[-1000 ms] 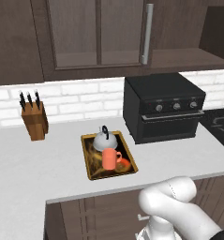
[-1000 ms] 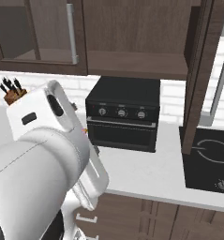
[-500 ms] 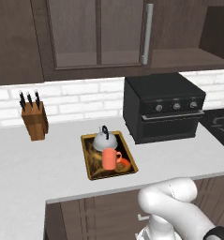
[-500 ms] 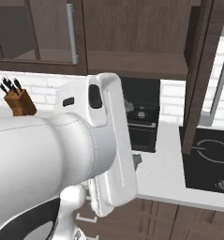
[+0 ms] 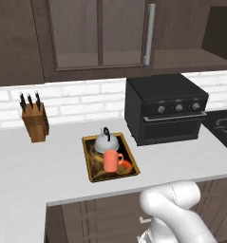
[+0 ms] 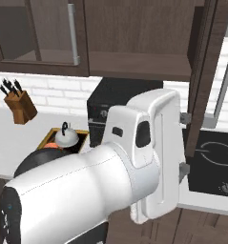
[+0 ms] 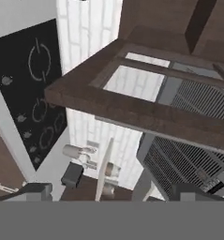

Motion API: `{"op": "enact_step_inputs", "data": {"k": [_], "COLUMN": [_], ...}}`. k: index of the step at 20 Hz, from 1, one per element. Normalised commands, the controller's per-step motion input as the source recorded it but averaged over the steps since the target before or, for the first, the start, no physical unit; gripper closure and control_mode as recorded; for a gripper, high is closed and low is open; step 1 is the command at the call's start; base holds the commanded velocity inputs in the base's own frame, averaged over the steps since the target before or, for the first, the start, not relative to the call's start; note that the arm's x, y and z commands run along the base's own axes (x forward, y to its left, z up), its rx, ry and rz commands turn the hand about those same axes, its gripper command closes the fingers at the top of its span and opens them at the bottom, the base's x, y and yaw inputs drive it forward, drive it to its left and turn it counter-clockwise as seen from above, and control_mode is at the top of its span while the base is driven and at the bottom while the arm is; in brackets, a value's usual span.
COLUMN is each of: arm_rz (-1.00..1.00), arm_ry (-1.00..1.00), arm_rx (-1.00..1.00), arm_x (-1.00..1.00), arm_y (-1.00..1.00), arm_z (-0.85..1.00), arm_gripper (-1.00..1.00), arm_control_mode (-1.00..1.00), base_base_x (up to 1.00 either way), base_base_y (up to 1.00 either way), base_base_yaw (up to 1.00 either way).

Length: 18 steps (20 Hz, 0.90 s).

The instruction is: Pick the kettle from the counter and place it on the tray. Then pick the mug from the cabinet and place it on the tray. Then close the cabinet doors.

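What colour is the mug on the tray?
Orange-coral; the mug shows best in the left base view, beside the kettle.

Arm swung farther right.

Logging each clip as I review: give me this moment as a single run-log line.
kettle: on tray | mug: on tray, in front of kettle | cabinet doors: left closed, right still open | gripper: open, holding nothing

A wooden knife block with black handles stands by the white brick wall. A black oven sits nearby. A black stove top lies flat.
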Motion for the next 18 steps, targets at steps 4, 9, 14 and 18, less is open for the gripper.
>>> {"op": "enact_step_inputs", "data": {"k": [4,9,14,18], "arm_rz": [-0.38,-0.29,-0.14,-0.01], "arm_ry": [-0.11,-0.09,-0.02,-0.08], "arm_rx": [0.0,0.03,0.02,0.0], "arm_x": [0.13,0.08,0.03,0.1], "arm_y": [-0.39,-0.44,-0.29,-0.08], "arm_z": [-0.01,0.05,0.04,0.2], "arm_gripper": [-1.0,-1.0,-1.0,-1.0], "arm_control_mode": [-1.0,-1.0,-1.0,-1.0], "base_base_x": [0.0,0.0,0.0,0.0], "base_base_y": [0.0,0.0,0.0,0.0], "base_base_yaw": [0.0,0.0,0.0,0.0]}}
